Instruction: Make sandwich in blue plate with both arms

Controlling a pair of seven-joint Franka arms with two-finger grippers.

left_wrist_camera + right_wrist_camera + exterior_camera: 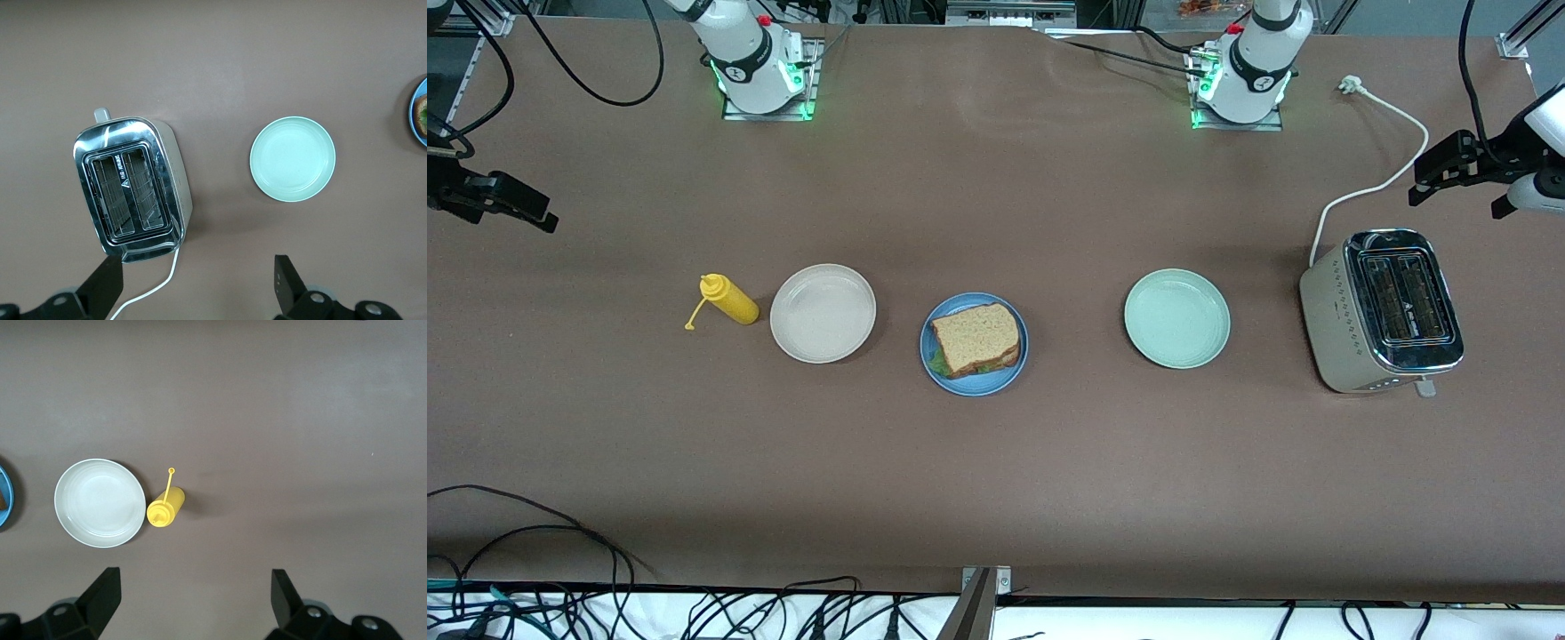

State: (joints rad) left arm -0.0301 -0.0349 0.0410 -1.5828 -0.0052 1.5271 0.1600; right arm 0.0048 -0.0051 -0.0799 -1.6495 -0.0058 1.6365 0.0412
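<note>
Arms are both drawn back to the table's ends, high over bare tabletop and holding nothing. Left gripper point(1436, 173) hangs over the table at the left arm's end, above the toaster point(1383, 311) and its white cord point(1383, 182), its black fingers pointing straight down at the table; the left wrist view shows its two fingers point(107, 283) spread wide apart. Right gripper point(516, 209) hangs over the right arm's end, and the right wrist view shows its fingers point(103, 593) equally wide apart.

Sandwich point(975, 339) lies flat on the blue plate point(1000, 382) near the middle of the table, between the beige-white plate point(823, 313) and the pale green plate point(1176, 319). Its top slice is roughly square, turned slightly so its corners sit off the table's edges, with green lettuce point(937, 364) peeking out at the corner nearest the front camera. A yellow squeeze bottle point(729, 300) stands upright just beside the beige-white plate, toward the right arm's end.

Only the front view shows the whole sandwich; each wrist view catches just a bit of the blue plate and sandwich at its edge. The left wrist view looks straight down into the toaster's two slots point(130, 193), and the right wrist view shows the bottle's cap tether point(169, 480)
</note>
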